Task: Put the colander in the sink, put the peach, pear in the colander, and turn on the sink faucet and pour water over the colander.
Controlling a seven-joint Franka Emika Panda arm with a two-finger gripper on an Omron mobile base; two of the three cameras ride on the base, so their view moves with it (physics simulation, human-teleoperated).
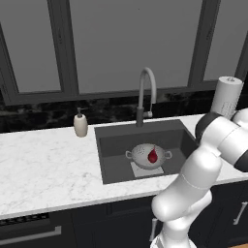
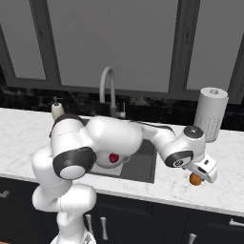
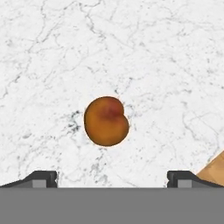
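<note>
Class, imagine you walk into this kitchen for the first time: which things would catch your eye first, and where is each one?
The big white robot arm stretches across the marble counter, its open gripper poised above the orange peach on the counter right of the sink. In the sink, a dark red pear sits inside the pale colander, below the tall gooseneck faucet.

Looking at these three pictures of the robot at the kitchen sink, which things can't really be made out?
- Colander in the right base view: mostly hidden by the arm.
- Peach there: partly covered by the hand.
- Gripper in the hand view: just its tips show, wide apart.
- Faucet lever: too small to judge its position.
</note>
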